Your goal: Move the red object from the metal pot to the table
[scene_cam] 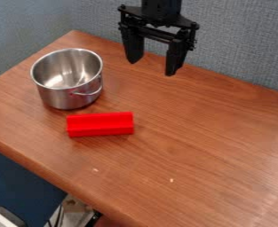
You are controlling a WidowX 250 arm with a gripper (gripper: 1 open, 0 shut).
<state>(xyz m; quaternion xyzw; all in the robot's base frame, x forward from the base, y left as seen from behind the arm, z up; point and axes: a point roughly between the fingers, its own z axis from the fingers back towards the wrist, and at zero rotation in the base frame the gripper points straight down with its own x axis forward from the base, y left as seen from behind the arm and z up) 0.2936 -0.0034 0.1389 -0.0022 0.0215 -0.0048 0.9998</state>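
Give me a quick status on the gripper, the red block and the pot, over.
Gripper open, empty, raised above the table. Red object lying flat on the table, just in front of the metal pot. Pot looks empty. Nothing in the way.

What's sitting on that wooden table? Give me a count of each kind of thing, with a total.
Red block: 1, lying on the table
Metal pot: 1, nothing visible in it
Total: 2
The open gripper hangs above the table and holds nothing.
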